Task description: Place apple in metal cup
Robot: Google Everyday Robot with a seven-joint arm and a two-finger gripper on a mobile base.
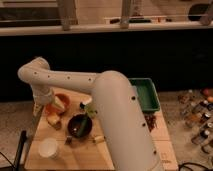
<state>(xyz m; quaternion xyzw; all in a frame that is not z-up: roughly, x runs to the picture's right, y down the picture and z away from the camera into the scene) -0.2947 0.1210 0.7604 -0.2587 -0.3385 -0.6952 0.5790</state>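
Note:
My white arm (100, 95) reaches across the wooden table (125, 150) to its left side. The gripper (40, 107) hangs low at the table's left edge, right beside an orange bowl-like thing (60, 104). A small yellowish round thing (53, 120), possibly the apple, lies on the table just below the gripper. A dark round vessel (79, 125), likely the metal cup, stands to the right of it, in the middle of the table. I cannot tell if the gripper holds anything.
A white cup (48, 148) stands at the front left. A green tray (145, 94) sits at the back right. A green item (90, 110) lies in the dark vessel. Several bottles (197, 112) stand on the floor to the right.

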